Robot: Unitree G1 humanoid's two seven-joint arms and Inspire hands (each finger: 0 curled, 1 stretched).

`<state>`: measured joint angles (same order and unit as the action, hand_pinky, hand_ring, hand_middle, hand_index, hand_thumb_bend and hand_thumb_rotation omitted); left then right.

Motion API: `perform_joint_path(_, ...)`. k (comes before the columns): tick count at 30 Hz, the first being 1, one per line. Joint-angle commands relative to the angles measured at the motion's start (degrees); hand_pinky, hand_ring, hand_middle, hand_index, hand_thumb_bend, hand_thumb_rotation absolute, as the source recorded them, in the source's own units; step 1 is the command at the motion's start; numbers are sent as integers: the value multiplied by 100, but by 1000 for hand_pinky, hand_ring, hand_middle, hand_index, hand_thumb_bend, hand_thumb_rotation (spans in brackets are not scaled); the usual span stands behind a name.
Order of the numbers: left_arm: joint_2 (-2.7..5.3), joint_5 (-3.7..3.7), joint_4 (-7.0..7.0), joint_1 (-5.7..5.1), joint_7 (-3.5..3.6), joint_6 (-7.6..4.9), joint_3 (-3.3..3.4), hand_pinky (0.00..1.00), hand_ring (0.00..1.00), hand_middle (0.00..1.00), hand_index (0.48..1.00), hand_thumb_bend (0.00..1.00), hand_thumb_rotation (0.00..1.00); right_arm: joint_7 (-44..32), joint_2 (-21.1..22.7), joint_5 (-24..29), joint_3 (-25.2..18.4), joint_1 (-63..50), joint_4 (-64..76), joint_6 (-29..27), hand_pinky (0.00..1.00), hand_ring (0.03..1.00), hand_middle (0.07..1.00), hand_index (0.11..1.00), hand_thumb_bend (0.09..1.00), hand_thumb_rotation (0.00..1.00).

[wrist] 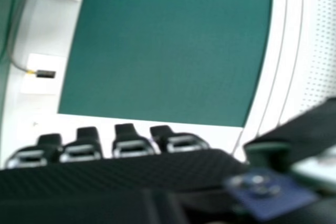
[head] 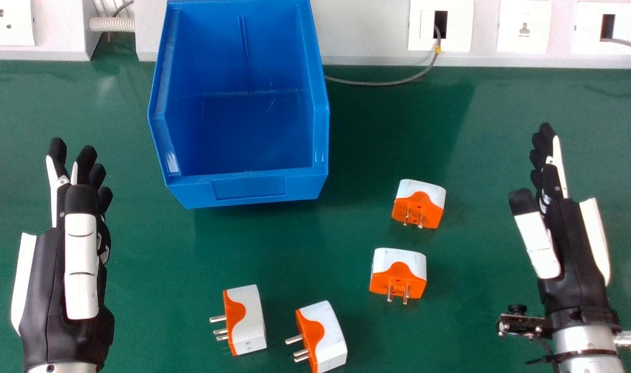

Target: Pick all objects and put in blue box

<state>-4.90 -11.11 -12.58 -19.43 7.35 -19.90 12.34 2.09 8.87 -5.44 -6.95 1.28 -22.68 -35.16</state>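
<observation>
- Because everything must end up inside it, the blue box [head: 248, 188] stands open-topped, ahead and inward of your left hand [head: 81, 269].
- Your left hand and right hand [head: 572, 243]: fingers extended, grasping nothing, probably set wide for access.
- Two adapters [head: 418, 203], inward of your right hand: likely its share.
- Two more adapters [head: 326, 334], inward of your left: prongs toward it, bodies perhaps pinched best from above.
</observation>
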Motion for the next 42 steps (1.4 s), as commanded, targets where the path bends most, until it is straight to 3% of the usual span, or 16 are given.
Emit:
perform_joint_path(1,14,47,-115,26,-20,-119,21,1000,1000,1000,1000,699,1000,6,68,10,-7,39,59,-119,1000,1000,1000,1000,761,1000)
perform_joint_path(4,20,79,-99,29,-33,-165,26,1000,1000,1000,1000,696,1000,0,72,17,-5,37,50,-124,1000,1000,1000,1000,768,1000)
perform_joint_path(12,34,58,-155,3,-32,-107,21,1000,1000,1000,1000,700,1000,-73,79,65,14,26,85,-88,1000,1000,1000,1000,771,1000)
perform_joint_path(18,46,82,-191,-27,-44,-115,15,1000,1000,1000,1000,694,1000,-82,185,-28,13,87,94,-6,1000,1000,1000,1000,779,1000)
perform_joint_path(22,60,71,-228,-51,-38,-82,16,1000,1000,1000,1000,694,1000,145,419,-476,36,291,-3,-22,1000,1000,1000,1000,771,1000)
perform_joint_path(26,45,107,-265,-72,-36,-57,26,1000,1000,1000,1000,702,1000,235,664,-804,88,549,-116,3,1000,1000,1000,1000,738,1000)
perform_joint_path(30,40,97,-298,-77,-46,-23,49,1000,1000,1000,1000,693,1000,339,976,-1248,181,914,-262,227,1000,1000,1000,1000,802,1000)
perform_joint_path(34,40,99,-315,-53,-61,2,58,1000,1000,1000,1000,687,1000,317,1310,-1505,313,1428,-584,290,969,1000,1000,1000,817,1000)
perform_joint_path(37,23,73,-308,-22,-34,19,61,1000,1000,1000,1000,687,1000,284,1541,-1725,481,1826,-829,362,967,1000,1000,1000,814,998)
perform_joint_path(42,10,57,-281,61,-18,43,72,1000,1000,1000,1000,682,1000,185,1787,-2257,922,2407,-1071,890,917,996,1000,1000,853,998)
